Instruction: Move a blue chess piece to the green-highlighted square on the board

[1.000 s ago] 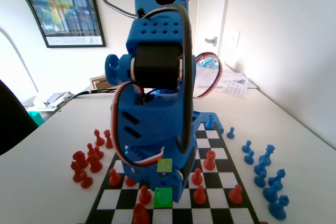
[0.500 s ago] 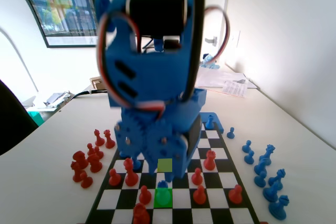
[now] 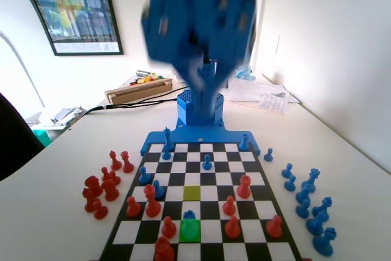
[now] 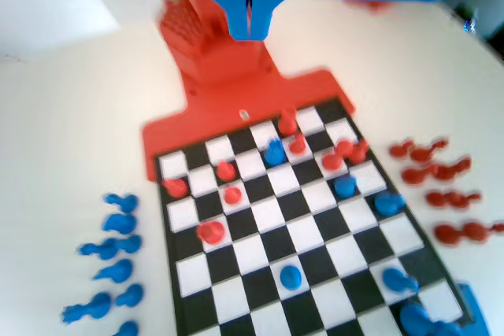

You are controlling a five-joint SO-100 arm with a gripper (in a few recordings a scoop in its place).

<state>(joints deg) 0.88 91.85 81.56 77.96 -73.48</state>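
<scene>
Looking along the fixed view first, we see the claw (image 3: 204,77) has lifted off the board (image 3: 256,178) since half a second ago and blurs high above it. The blue chess piece (image 3: 189,217) now stands free on the green-highlighted square (image 3: 190,231), far below and in front of the claw; we judge the placement done. In the wrist view the claw (image 4: 249,25) hangs pinched narrow, empty. No readable writing.
</scene>
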